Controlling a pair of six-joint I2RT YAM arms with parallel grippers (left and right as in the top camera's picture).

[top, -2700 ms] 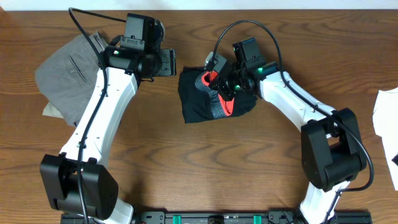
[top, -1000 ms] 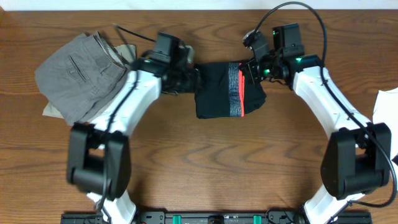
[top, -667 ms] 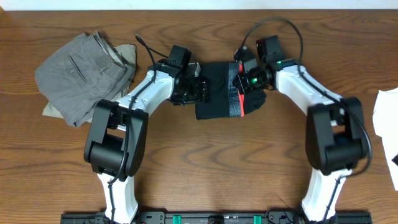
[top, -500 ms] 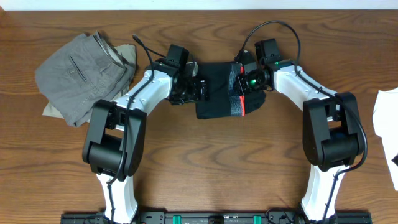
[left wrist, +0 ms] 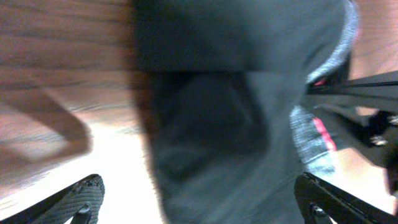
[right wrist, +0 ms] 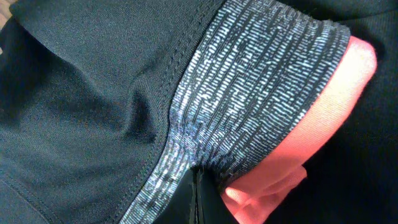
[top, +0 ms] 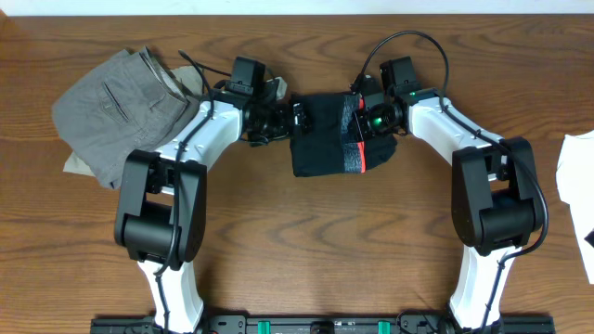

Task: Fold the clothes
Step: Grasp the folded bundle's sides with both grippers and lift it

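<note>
My left claw [top: 295, 119] gaped beside the limp leggings [top: 320, 139]; my right claw [top: 359, 125] pinched their thicker waistband [right wrist: 249, 93], likely the surest hold.

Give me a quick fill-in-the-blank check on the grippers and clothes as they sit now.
1. The left gripper stands ____ at the edge of the leggings.
2. The right gripper is ____ on the leggings' grey waistband.
3. The folded grey trousers lie on the ____ arm's side.
Missing words: open; shut; left.

arms [top: 200, 139]: white links, black joints | cables [top: 408, 37]: black, looped | right wrist: green light [top: 379, 119]
</note>
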